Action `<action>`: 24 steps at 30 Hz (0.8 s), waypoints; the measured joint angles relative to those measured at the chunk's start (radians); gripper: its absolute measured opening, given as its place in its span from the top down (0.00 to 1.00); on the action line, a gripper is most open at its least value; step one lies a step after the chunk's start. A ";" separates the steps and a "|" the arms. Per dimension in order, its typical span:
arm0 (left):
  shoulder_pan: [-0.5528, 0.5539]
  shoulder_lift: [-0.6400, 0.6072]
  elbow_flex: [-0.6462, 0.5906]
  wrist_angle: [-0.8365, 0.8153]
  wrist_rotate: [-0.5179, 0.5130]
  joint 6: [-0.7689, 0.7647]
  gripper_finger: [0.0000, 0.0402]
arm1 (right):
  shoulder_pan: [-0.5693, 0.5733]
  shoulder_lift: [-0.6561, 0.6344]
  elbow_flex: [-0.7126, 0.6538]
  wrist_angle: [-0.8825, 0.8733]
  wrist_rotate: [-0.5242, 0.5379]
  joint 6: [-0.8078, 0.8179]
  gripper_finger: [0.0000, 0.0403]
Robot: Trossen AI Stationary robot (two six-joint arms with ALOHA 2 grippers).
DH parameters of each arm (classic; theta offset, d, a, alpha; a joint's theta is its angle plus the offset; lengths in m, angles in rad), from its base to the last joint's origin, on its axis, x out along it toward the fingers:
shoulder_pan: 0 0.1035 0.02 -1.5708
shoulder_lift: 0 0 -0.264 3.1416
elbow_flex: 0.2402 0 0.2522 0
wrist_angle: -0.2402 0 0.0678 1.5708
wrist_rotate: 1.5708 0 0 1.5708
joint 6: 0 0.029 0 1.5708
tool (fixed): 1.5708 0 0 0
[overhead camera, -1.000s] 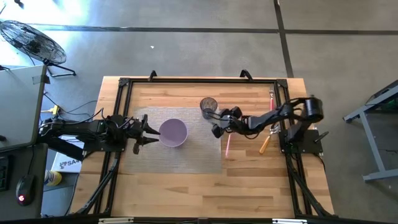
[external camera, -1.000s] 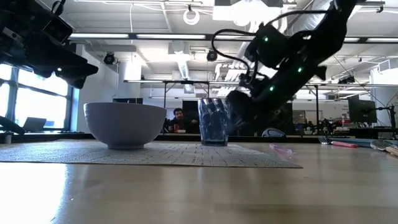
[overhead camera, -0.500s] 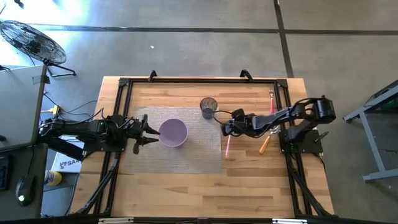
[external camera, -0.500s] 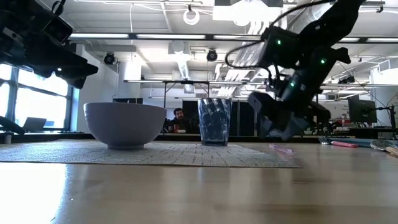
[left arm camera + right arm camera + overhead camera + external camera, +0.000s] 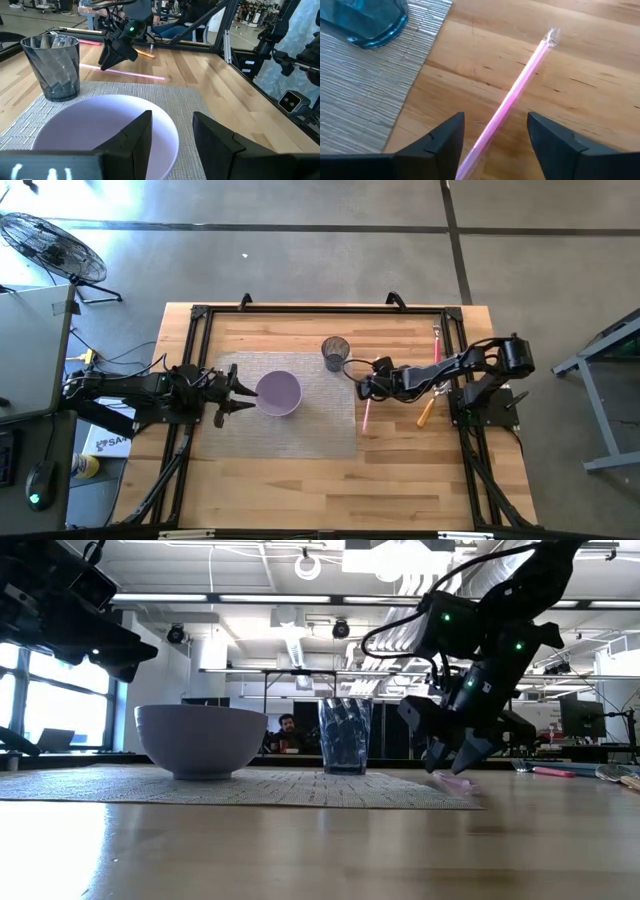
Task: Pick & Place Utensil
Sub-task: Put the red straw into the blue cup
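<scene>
A pink straw (image 5: 512,100) is shown lying flat on the wooden table (image 5: 400,470), just beside the woven placemat (image 5: 300,435). The right gripper (image 5: 492,137) is positioned low over it, jaws apart and straddling it. A clear tumbler (image 5: 335,352) stands nearby. The left gripper (image 5: 167,137), jaws apart, is held at the lavender bowl (image 5: 278,393).

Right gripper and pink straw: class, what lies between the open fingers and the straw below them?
Nothing but bare wood. In the right wrist view, the right gripper is open with the pink straw running between its fingers on the table, not yet grasped.
</scene>
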 joint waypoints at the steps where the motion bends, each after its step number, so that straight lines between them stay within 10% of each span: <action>1: 0.000 0.000 0.000 0.000 0.000 0.000 0.65 | 0.000 0.001 0.000 -0.004 0.001 0.000 0.49; 24: 0.000 0.000 0.000 0.000 0.000 0.000 0.65 | 0.000 0.002 0.002 -0.109 -0.008 0.061 0.68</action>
